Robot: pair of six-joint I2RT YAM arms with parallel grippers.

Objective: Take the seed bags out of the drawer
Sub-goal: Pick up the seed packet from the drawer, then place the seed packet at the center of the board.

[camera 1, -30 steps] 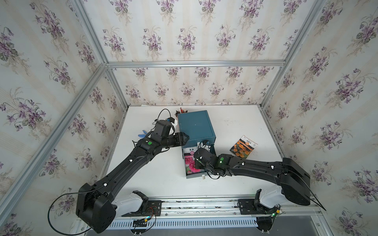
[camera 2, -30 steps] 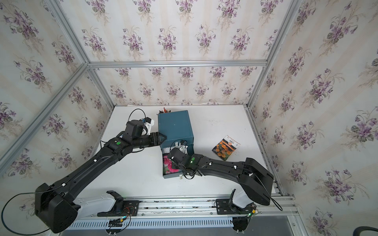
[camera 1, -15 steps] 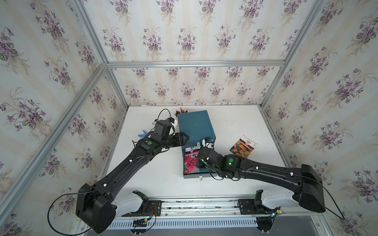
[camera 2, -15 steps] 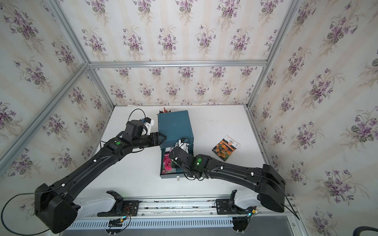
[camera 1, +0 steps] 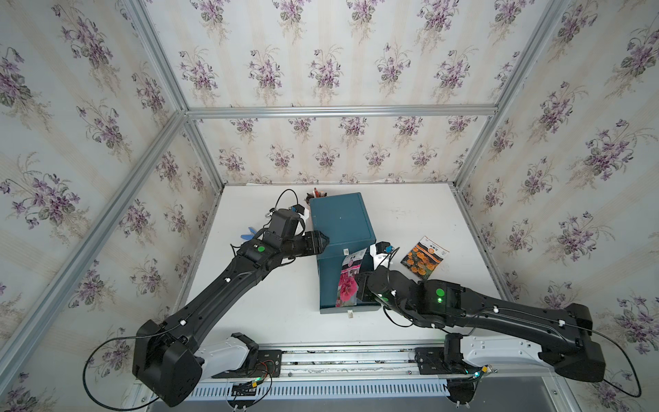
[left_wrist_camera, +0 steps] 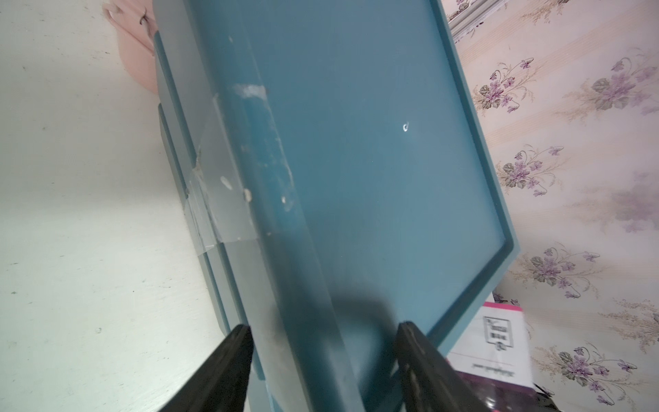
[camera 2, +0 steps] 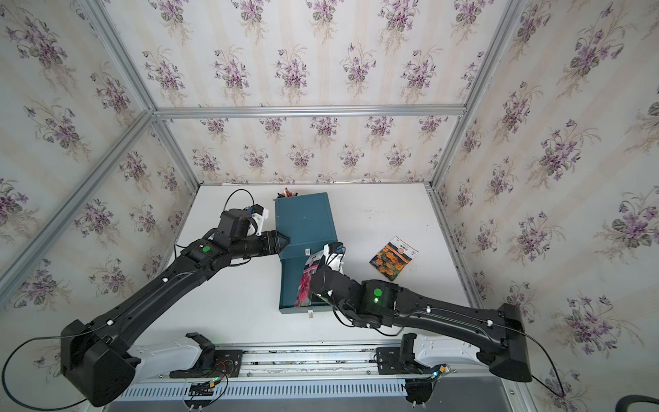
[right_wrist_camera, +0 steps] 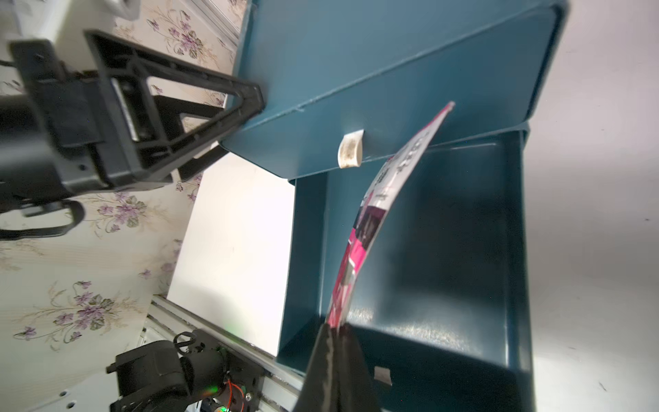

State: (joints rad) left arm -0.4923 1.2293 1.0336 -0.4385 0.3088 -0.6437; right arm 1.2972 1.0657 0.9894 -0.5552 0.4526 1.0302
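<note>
A teal cabinet (camera 1: 340, 221) (camera 2: 305, 221) stands mid-table with its bottom drawer (camera 1: 349, 308) (camera 2: 296, 308) pulled out toward the front. My right gripper (right_wrist_camera: 335, 326) (camera 1: 358, 285) is shut on the right side edge of the deep-pink seed bag (right_wrist_camera: 360, 242) (camera 1: 347, 285) (camera 2: 306, 285). It holds that bag on edge above the drawer, whose floor (right_wrist_camera: 463, 249) shows bare teal. The orange marigold seed bag (camera 1: 424, 257) (camera 2: 394, 258) lies flat on the table to the right. My left gripper (left_wrist_camera: 322, 326) (camera 1: 322, 239) clamps the cabinet's top left edge (left_wrist_camera: 374, 160), one finger on each side.
Small red and brown items (camera 1: 317, 193) sit behind the cabinet, and a blue object (camera 1: 247, 235) lies left of my left arm. A pink thing (left_wrist_camera: 135, 42) shows beside the cabinet's far end. Papered walls close three sides, and the arm rail (camera 1: 338, 360) runs along the front.
My right gripper has shut on the deep-pink seed bag and raised it from lying in the drawer to standing on edge above it. The left arm has not moved.
</note>
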